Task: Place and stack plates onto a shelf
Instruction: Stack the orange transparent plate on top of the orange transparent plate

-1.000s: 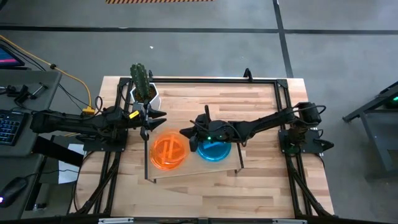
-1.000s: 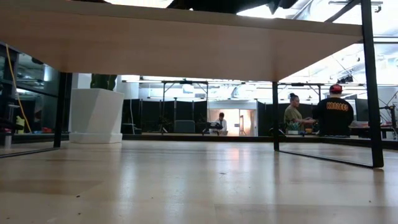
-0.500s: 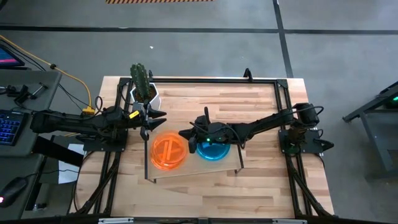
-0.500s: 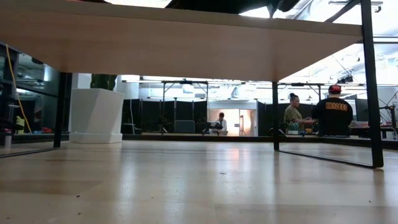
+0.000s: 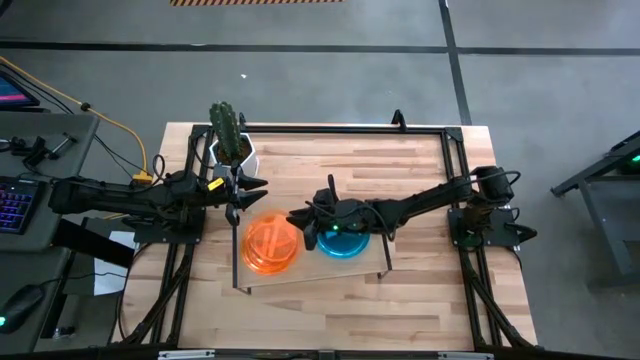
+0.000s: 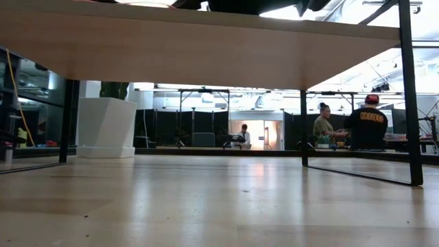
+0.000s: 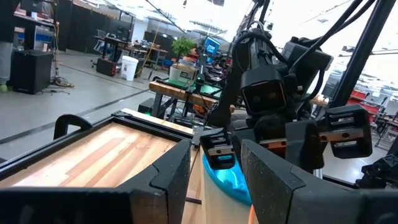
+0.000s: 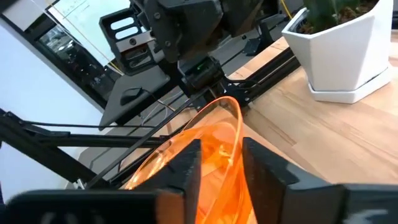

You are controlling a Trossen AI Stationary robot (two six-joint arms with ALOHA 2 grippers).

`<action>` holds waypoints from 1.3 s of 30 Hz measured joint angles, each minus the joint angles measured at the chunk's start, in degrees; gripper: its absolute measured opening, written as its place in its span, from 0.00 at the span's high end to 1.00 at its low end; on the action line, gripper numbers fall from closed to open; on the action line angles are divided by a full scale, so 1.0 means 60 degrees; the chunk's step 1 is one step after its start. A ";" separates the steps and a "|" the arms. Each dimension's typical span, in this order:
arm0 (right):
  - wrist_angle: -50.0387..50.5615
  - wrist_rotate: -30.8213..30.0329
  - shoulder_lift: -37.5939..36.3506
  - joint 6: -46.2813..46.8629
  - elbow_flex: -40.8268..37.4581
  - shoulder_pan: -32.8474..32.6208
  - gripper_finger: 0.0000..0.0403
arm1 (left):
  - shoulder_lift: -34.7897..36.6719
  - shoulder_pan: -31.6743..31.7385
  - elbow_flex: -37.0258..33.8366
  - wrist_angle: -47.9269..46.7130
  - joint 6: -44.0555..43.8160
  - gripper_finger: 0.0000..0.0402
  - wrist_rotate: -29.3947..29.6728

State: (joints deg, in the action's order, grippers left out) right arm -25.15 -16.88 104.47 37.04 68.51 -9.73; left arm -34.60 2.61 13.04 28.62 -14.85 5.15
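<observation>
The right hand [image 5: 300, 222] reaches across the shelf [image 5: 370, 268] toward the orange plate [image 5: 271, 243]. Through its wrist camera the rim of that plate [image 8: 211, 140] stands between the two dark fingers [image 8: 264, 171], which sit close on either side of it; whether they pinch it or have just let go, I cannot tell. The plate lies on the shelf just in front of that hand. Behind the hand, under its wrist, the teal-blue plate [image 5: 343, 242] lies on the same shelf, close beside the orange one.

The left hand [image 5: 247, 189] waits beyond the orange plate, near the white cactus pot [image 5: 235, 152], its fingers [image 7: 168, 177] spread apart and holding nothing. Past them its camera sees the teal-blue plate [image 7: 227, 180] and the right hand [image 7: 217, 149] facing it.

Far across the room, behind the bench [image 6: 219, 206], people [image 6: 370, 123] stand.
</observation>
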 joint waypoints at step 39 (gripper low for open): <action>-0.1410 0.1200 0.0073 -0.0318 0.0004 -0.0281 0.62 | 0.0137 0.0000 0.0006 0.0319 -0.0009 0.66 -0.1024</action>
State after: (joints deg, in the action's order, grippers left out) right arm -33.60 -9.68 104.90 35.13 68.53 -11.41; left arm -33.78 2.61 13.08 30.54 -14.90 -1.00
